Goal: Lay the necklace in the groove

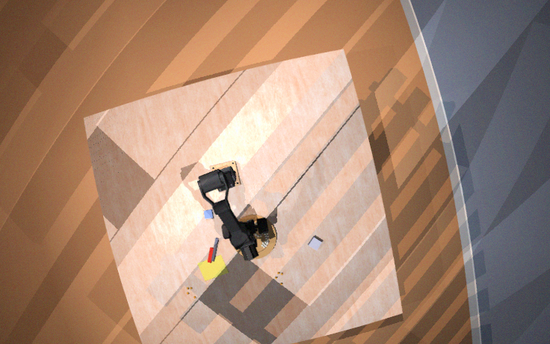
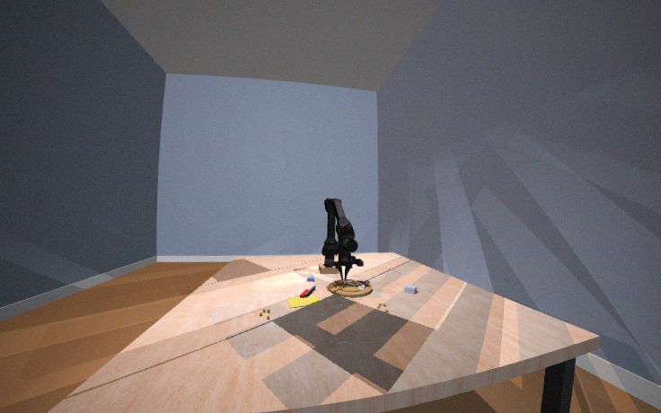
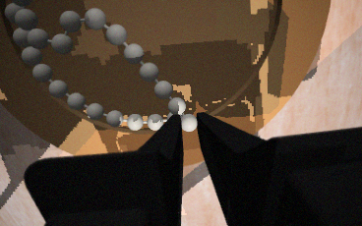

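Observation:
The round bead board (image 1: pixel 273 237) (image 2: pixel 334 292) (image 3: pixel 309 29) is wooden with a dark circular groove. The pearl bead necklace (image 1: pixel 264 243) (image 2: pixel 361 287) (image 3: pixel 116 34) lies on it. In the wrist view one run of beads follows the groove's left and lower left; another bends inward and crosses the inside down to the fingers. Beads bunch at the upper left, where the view cuts them off. My gripper (image 2: pixel 344 279) (image 3: pixel 188 121) is shut on a bead of the necklace at the groove's near edge. The top view hides the fingertips under the arm.
A yellow sheet (image 1: pixel 212 269) (image 2: pixel 303 302) lies beside the board, with a red and dark pen-like object (image 1: pixel 211 254) (image 2: pixel 304 293) at its edge. A blue block (image 1: pixel 208 214) (image 2: pixel 310 278) and a pale block (image 1: pixel 315 242) (image 2: pixel 410 289) stand apart. Small orange pieces lie in two groups.

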Tool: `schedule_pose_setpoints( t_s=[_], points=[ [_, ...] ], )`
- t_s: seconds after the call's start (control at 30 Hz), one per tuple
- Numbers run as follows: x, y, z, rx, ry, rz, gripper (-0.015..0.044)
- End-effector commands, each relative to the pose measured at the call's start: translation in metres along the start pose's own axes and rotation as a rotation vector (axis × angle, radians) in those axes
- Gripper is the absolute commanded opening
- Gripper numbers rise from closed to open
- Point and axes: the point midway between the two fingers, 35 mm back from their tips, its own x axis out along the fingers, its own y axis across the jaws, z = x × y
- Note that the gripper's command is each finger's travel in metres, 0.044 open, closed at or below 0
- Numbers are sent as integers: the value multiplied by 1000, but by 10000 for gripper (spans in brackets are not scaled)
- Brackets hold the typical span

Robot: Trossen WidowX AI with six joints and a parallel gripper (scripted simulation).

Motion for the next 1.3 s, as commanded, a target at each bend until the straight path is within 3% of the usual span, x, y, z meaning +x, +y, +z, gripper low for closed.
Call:
schedule_pose_setpoints(
  t_s=[0.0,0.03,0.6,1.27],
  points=[
    [6,-1,-1,-4,3,-4,0],
    [7,-1,-1,-4,3,-4,0],
    [0,0,-1,-1,2,-1,440],
    [-1,0,-1,-4,3,-4,440]
  ],
)
